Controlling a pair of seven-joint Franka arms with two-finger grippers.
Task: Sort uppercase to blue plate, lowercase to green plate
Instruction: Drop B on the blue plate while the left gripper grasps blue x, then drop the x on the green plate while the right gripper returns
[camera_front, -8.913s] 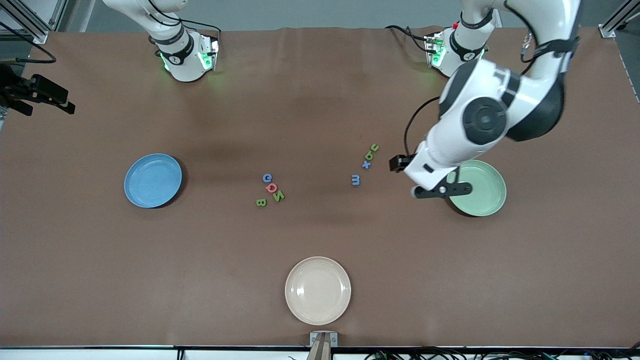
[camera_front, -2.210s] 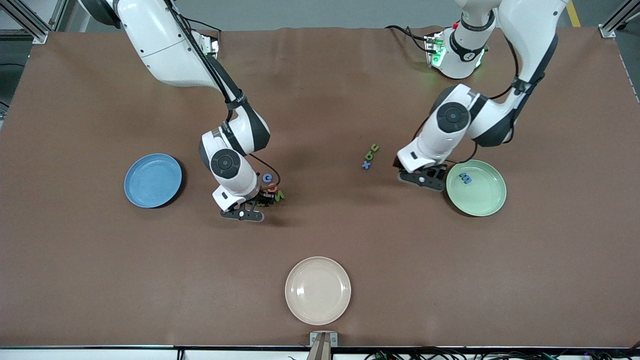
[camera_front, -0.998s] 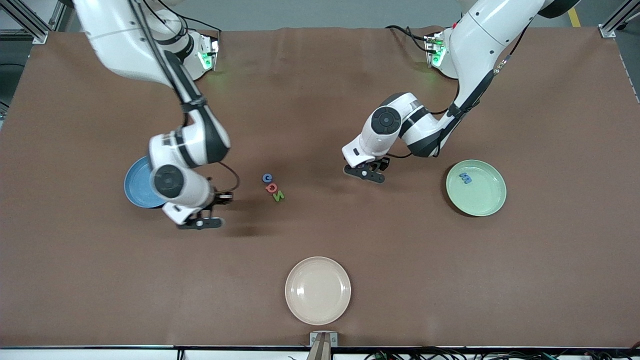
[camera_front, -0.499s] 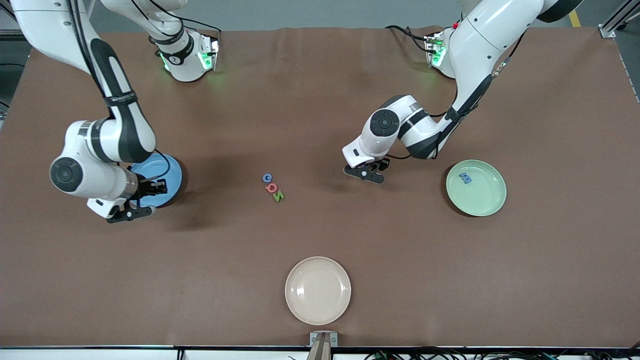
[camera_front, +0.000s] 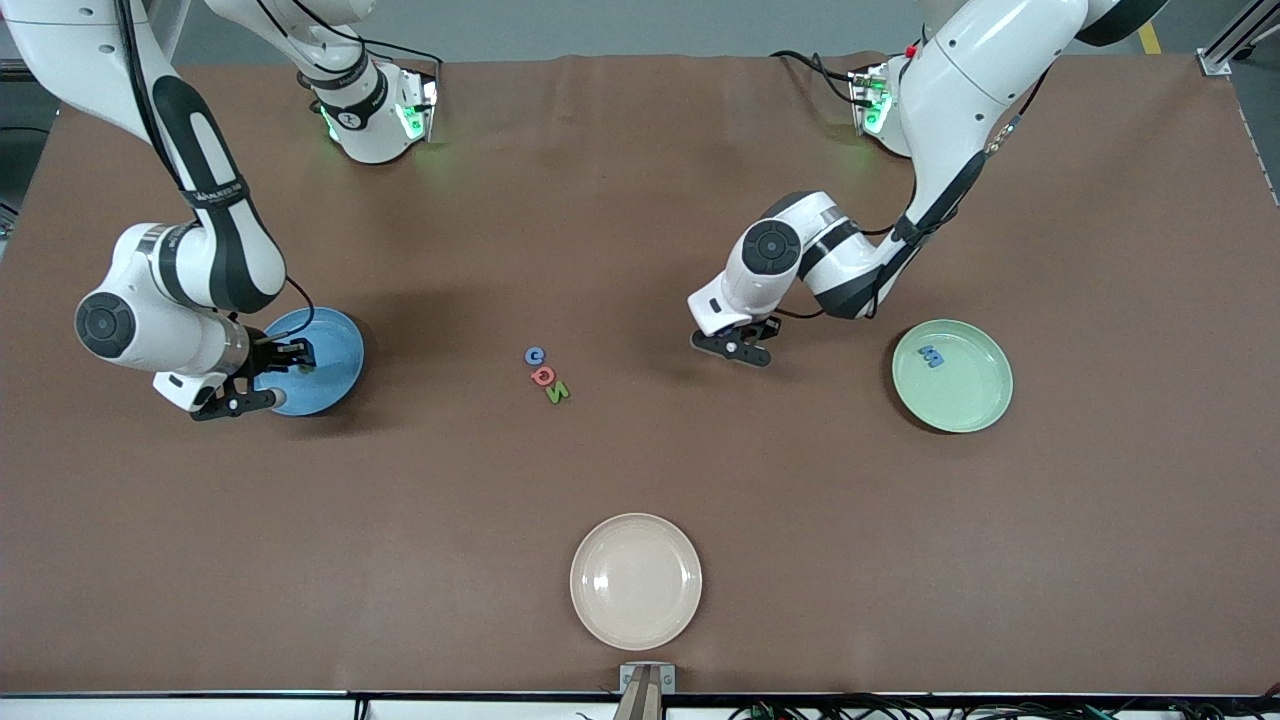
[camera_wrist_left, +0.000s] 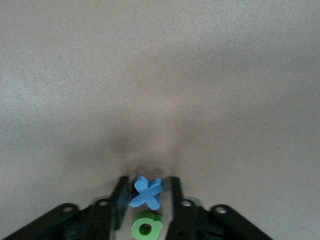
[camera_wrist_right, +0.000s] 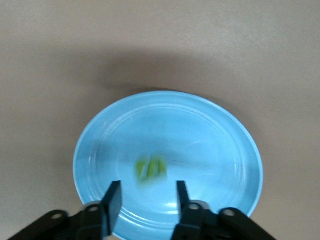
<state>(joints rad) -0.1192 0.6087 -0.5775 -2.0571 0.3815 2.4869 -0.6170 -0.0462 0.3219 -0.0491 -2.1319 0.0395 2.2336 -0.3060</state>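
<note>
**Green B in the blue plate, blue x between the left fingers**

Nearest the front camera sits a cream plate. Farther up, the green N, pinkish-red Q and blue G lie close together mid-table. The green plate holds the blue m. The right gripper hangs over the blue plate, fingers apart, the green B in the plate. The left gripper is down at the table, fingers spread around the blue x, beside a green rounded letter.
</note>
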